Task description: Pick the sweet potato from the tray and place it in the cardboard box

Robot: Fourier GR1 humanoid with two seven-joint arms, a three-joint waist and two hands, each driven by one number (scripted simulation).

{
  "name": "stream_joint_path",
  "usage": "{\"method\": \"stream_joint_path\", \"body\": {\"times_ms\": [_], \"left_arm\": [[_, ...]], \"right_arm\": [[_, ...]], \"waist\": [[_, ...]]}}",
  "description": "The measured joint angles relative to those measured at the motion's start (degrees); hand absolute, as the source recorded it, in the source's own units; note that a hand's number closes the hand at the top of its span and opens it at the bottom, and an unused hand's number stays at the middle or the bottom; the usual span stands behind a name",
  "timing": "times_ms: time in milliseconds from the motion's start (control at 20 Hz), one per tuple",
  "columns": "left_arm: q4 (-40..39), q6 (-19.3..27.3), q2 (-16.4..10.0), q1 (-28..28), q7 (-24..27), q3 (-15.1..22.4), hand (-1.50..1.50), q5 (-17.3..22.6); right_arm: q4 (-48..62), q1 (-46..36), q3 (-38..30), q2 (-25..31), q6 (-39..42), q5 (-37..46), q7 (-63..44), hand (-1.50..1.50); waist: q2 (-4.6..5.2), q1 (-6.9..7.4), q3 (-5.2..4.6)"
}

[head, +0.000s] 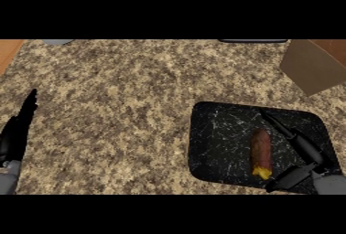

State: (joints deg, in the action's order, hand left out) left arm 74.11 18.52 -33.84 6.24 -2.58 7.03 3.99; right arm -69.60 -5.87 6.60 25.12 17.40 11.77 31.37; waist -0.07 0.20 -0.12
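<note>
Down on the speckled tabletop [121, 91], near the right side: a black tray [216, 137]. Flat on that tray, a long brown sweet potato [261, 151], one end yellow and pointing back toward the robot. Not picked up yet.

Over the tray, just beside the potato's right side: the right robot hand [304, 148]. Wide open, fingers straight and running along the potato, thumb stuck out near the yellow end. Holding nothing. Hard to tell whether touching the potato or only close. Probably lined up this way so as to close around the potato's long side, like grabbing a stick.

Far over at the left edge: the left robot hand [17, 132], open, fingers up, just resting. Well away from the tray, so out of the way.

Up in the far right corner: part of the brown cardboard box [312, 64], only a small gap from the tray. Only a piece showing, so no way to see inside.

Left to do, by the look of things: close around the potato, lift, carry up to the box, let go inside.
</note>
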Motion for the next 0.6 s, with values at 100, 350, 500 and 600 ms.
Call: {"method": "stream_joint_path", "body": {"times_ms": [100,350,500,600], "left_arm": [[0.15,-1.29,0.11,-0.47,0.08,-1.5,0.0,-0.45],[0.41,-3.28,2.3,-0.4,-0.61,-4.02,0.0,-3.39],[0.54,-4.2,3.89,-0.17,-1.08,-5.66,0.0,-5.64],[1.03,-5.29,4.53,-0.68,-1.08,-6.77,0.0,-6.42]], "right_arm": [[-1.49,-0.26,-0.09,-0.5,0.46,0.96,-2.35,-1.5],[-1.37,-1.9,-0.64,-2.97,0.93,4.01,-4.46,-1.5],[-2.78,-1.46,-1.17,-4.08,1.86,5.29,-5.72,-1.5],[-4.2,-0.94,-1.34,-4.98,2.2,5.89,-6.31,-1.5]], "waist": [[-0.01,-0.07,0.01],[-0.02,-0.15,-0.01],[-0.02,-0.2,0.01],[-0.03,-0.21,0.01]]}}
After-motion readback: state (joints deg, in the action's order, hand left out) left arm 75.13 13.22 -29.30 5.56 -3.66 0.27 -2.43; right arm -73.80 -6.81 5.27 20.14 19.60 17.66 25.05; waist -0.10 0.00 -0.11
